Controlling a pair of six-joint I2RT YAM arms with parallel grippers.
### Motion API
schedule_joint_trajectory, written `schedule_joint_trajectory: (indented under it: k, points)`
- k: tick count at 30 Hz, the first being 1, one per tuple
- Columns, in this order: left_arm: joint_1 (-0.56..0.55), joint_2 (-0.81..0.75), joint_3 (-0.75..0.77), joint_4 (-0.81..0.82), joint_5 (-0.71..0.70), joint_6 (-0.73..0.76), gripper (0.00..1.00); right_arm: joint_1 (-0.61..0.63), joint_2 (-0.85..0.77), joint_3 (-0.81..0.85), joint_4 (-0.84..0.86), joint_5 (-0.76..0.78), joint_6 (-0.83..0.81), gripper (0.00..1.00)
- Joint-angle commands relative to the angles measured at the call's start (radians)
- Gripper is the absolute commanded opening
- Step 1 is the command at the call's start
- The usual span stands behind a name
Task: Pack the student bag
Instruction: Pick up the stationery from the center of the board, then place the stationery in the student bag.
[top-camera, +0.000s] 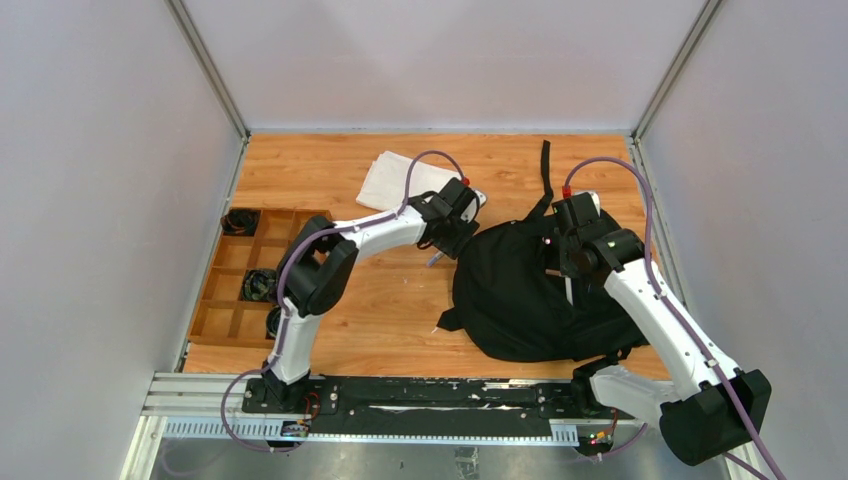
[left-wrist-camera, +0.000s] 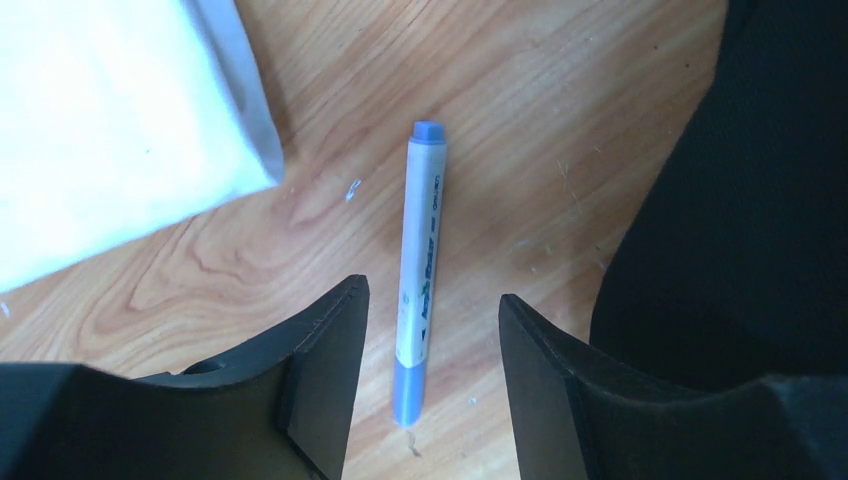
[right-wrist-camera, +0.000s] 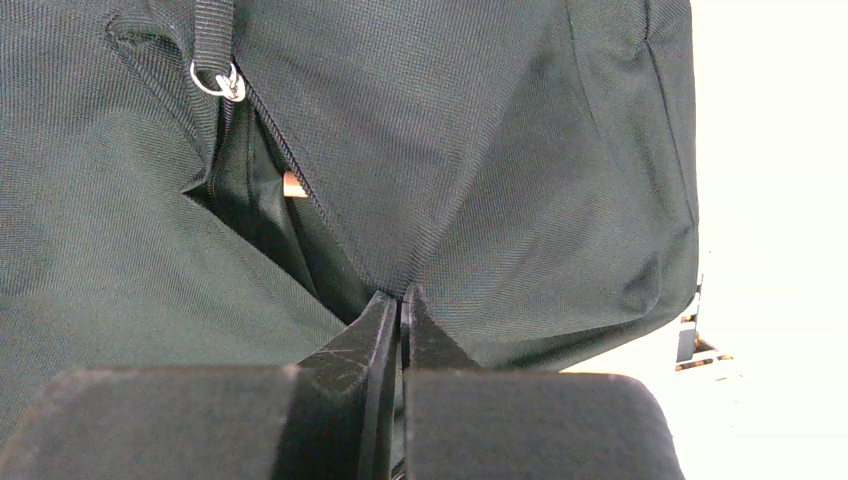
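The student bag (top-camera: 520, 290), a large black backpack, lies on the right of the wooden table. My right gripper (top-camera: 562, 258) is over its top; in the right wrist view it (right-wrist-camera: 401, 292) is shut on a fold of the bag's fabric (right-wrist-camera: 480, 150) beside the open zipper slit (right-wrist-camera: 255, 205). A blue-and-white marker (left-wrist-camera: 420, 260) lies on the table between the bag (left-wrist-camera: 740, 200) and the white cloth. My left gripper (left-wrist-camera: 432, 300) is open, one jaw on each side of the marker's near end, not touching it. It (top-camera: 440, 248) hangs just left of the bag.
A folded white cloth (top-camera: 400, 180) lies at the back, also in the left wrist view (left-wrist-camera: 110, 120). A wooden compartment tray (top-camera: 225, 290) with small black items sits at the left edge. A bag strap (top-camera: 545, 165) runs toward the back wall.
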Motion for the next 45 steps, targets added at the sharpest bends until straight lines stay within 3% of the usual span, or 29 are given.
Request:
schedule_joint_trajectory:
  k: [1, 8, 13, 16, 20, 29, 33, 39, 45]
  points:
    - [0.015, 0.068, 0.059, -0.031, 0.03, 0.016, 0.57, -0.011, -0.002, 0.013, -0.029, 0.015, -0.008, 0.0]
    - [0.047, 0.141, 0.087, -0.071, 0.066, -0.022, 0.51, -0.011, -0.002, 0.009, -0.027, 0.017, -0.011, 0.0]
    - [0.049, 0.145, 0.064, -0.065, 0.086, -0.038, 0.38, -0.011, 0.0, 0.01, -0.026, 0.018, -0.007, 0.0]
    - [0.049, 0.131, 0.052, -0.069, 0.078, -0.037, 0.26, -0.01, -0.003, 0.01, -0.026, 0.017, -0.003, 0.0]
    - [0.049, 0.078, 0.054, -0.107, 0.043, -0.027, 0.0, -0.011, -0.008, 0.008, -0.028, 0.018, -0.002, 0.0]
    - [0.051, -0.229, 0.059, -0.199, -0.078, -0.032, 0.0, -0.011, -0.009, 0.013, -0.023, 0.003, 0.005, 0.0]
    - [0.051, -0.352, 0.033, -0.194, 0.086, -0.081, 0.0, -0.011, -0.016, 0.008, -0.022, 0.0, 0.01, 0.0]
    - [0.028, -0.44, -0.096, -0.068, 0.45, -0.263, 0.0, -0.011, -0.014, 0.01, -0.018, -0.001, 0.015, 0.0]
    - [-0.163, -0.452, -0.245, 0.227, 0.574, -0.521, 0.0, -0.011, -0.021, 0.001, -0.01, -0.009, 0.027, 0.0]
